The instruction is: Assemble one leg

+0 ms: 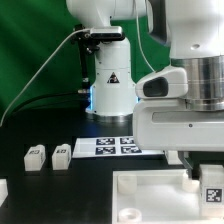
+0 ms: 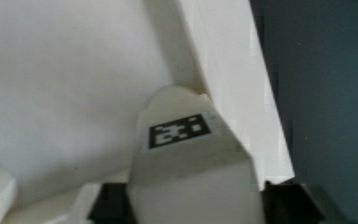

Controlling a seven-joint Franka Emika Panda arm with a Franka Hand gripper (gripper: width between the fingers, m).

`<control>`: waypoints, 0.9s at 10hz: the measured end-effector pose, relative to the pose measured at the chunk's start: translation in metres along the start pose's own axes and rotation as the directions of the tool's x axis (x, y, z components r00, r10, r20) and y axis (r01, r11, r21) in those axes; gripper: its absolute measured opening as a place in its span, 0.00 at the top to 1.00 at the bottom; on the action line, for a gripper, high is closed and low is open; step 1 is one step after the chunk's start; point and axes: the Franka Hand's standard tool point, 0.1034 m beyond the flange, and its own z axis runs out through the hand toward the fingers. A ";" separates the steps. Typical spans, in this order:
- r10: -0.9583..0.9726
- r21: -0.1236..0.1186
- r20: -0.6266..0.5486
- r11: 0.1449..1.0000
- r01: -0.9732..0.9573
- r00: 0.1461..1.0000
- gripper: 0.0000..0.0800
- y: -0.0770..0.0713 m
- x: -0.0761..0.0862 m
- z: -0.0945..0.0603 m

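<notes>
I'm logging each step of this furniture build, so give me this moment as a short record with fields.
held part: a leg, white with a square marker, between the fingers in the wrist view
gripper: shut on the leg
large white piece: on the table at the front, under the gripper, corner sockets visible
contact of leg with large piece: leg lies against its white surface; whether seated in a socket cannot be told
spare legs: two on the table at the exterior view's left
marker board: flat on the table behind them
</notes>
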 end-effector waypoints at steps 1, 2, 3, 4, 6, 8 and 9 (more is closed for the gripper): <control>0.088 0.000 0.000 0.996 -0.088 0.996 0.63 0.000 0.000 0.000; 0.158 0.003 0.002 0.987 -0.158 0.987 0.63 0.000 0.001 0.000; 0.311 0.013 0.009 0.950 -0.311 0.950 0.63 0.001 0.003 -0.001; 0.463 0.016 0.017 0.886 -0.464 0.886 0.63 0.001 0.003 -0.001; 0.804 0.020 0.040 0.593 -0.805 0.594 0.63 0.001 0.002 0.000; 0.956 0.019 0.092 0.279 -0.960 0.280 0.63 -0.002 0.002 0.000; 0.983 0.008 0.100 0.156 -0.988 0.156 0.63 -0.001 0.003 -0.001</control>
